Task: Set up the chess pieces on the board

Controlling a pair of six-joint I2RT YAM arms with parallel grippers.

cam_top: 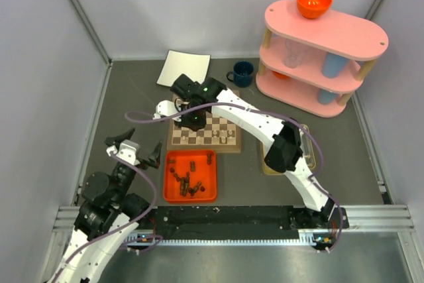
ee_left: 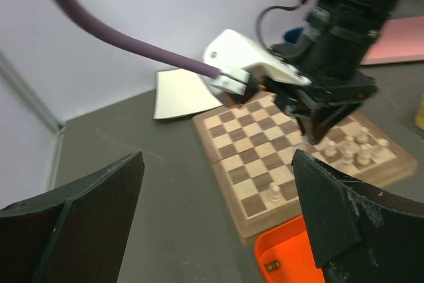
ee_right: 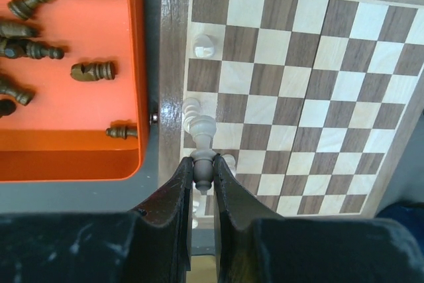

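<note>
The board (cam_top: pixel 182 138) lies mid-table, with a few pale chess pieces (cam_top: pixel 227 136) standing near its right side. My right gripper (ee_right: pixel 203 173) is shut on a pale piece (ee_right: pixel 203 164) and holds it above the board's (ee_right: pixel 298 84) near edge, close to other pale pieces. It also shows in the top view (cam_top: pixel 192 120) and in the left wrist view (ee_left: pixel 321 124). A lone pale pawn (ee_right: pixel 203 46) stands on an edge square. Several dark pieces (ee_right: pixel 93 71) lie in the orange tray (ee_right: pixel 66 130). My left gripper (ee_left: pixel 217 177) is open and empty, left of the tray.
The orange tray (cam_top: pixel 205 187) sits just in front of the board. A white sheet (cam_top: pixel 183 67) and a blue mug (cam_top: pixel 242 73) lie behind the board. A pink three-tier shelf (cam_top: pixel 318 57) with an orange bowl (cam_top: pixel 314 1) stands at the back right.
</note>
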